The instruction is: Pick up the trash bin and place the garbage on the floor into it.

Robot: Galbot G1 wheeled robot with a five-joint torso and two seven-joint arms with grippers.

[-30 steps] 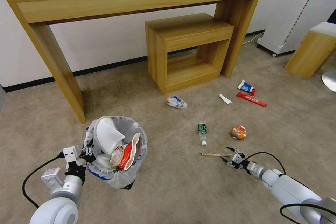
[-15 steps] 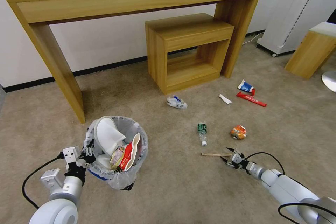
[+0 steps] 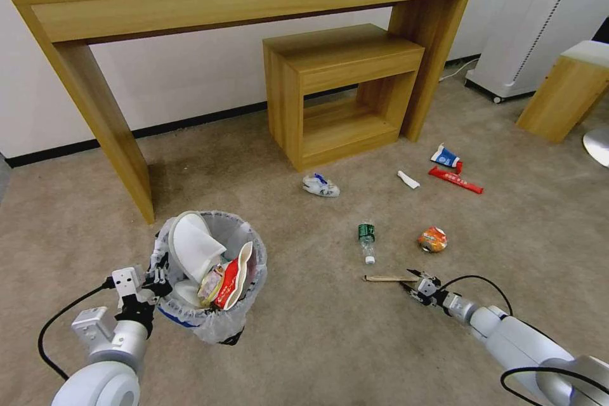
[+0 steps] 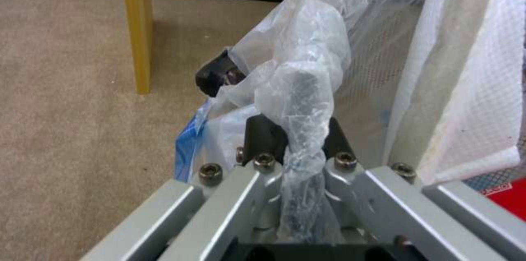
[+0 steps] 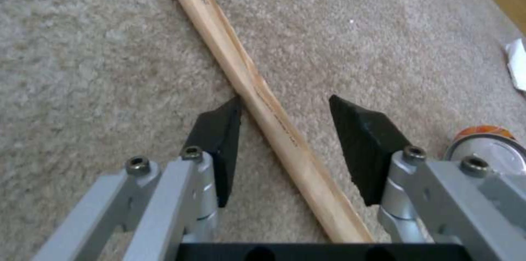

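Beige carpet floor (image 3: 317, 342) carries bottle (image 3: 366, 240), wooden stick (image 3: 388, 278), wrappers (image 3: 321, 185), red bar wrapper (image 3: 455, 179).

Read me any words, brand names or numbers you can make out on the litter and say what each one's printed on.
None can be read for certain.
Wooden stick: faint printed marks along it, too blurred to read.
Red bar wrapper: pale lettering, too small.
Blue-white carton: print too small.
Bottle: green label, too small.
Red paper bowl in the trash bin: pale marks, unreadable.
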